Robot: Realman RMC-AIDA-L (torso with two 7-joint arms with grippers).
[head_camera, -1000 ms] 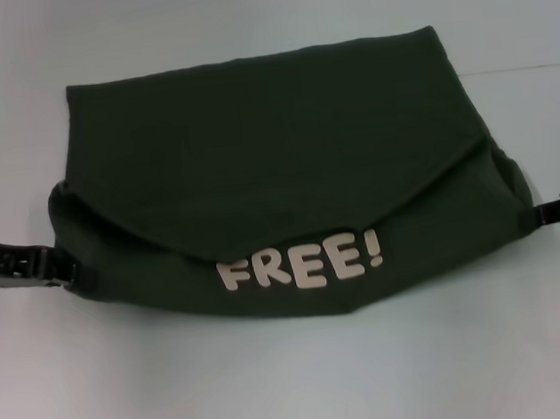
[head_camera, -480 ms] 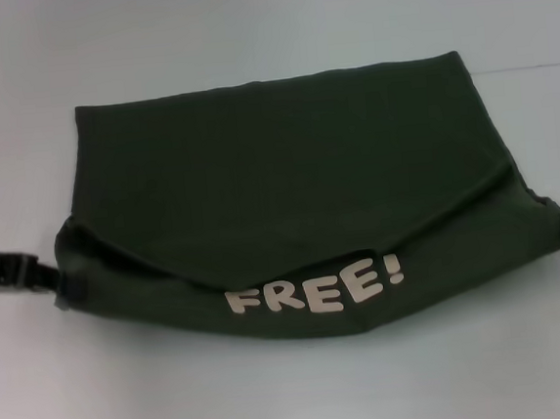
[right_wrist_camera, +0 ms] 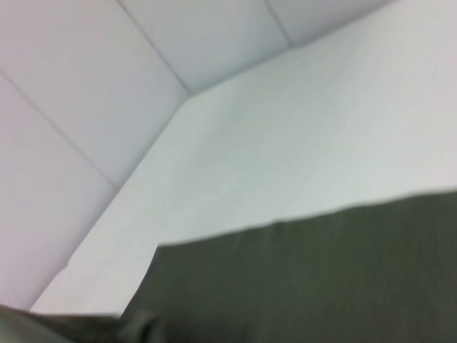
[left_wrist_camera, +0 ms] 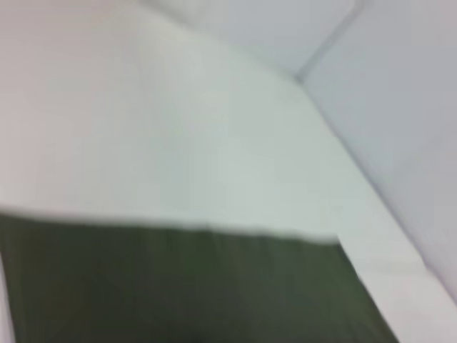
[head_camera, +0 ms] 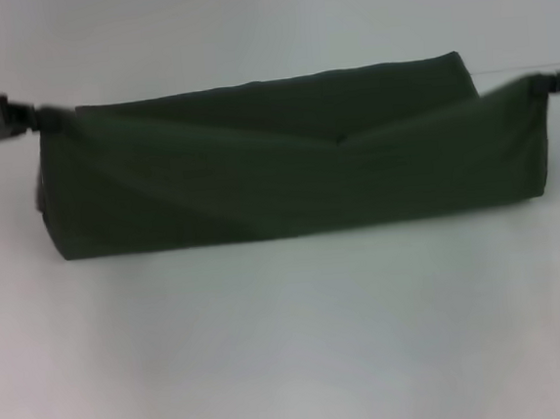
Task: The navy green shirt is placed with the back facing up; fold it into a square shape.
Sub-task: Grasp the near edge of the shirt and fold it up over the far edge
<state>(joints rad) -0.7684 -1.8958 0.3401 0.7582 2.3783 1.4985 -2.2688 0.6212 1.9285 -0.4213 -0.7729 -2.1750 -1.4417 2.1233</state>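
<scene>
The dark olive-green shirt (head_camera: 296,169) I hold is soft, matt knit cloth, unshining. Beneath it the white surface (head_camera: 292,346) looks smooth and matt. My black left hand (head_camera: 44,118) looks like hard plastic.

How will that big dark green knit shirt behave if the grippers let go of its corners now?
The dark green knit shirt is probably floppy: its lifted edge sags between the left gripper and right gripper. Released, the flap would likely drop flat. It looks light and easily dragged across the smooth white table.
</scene>
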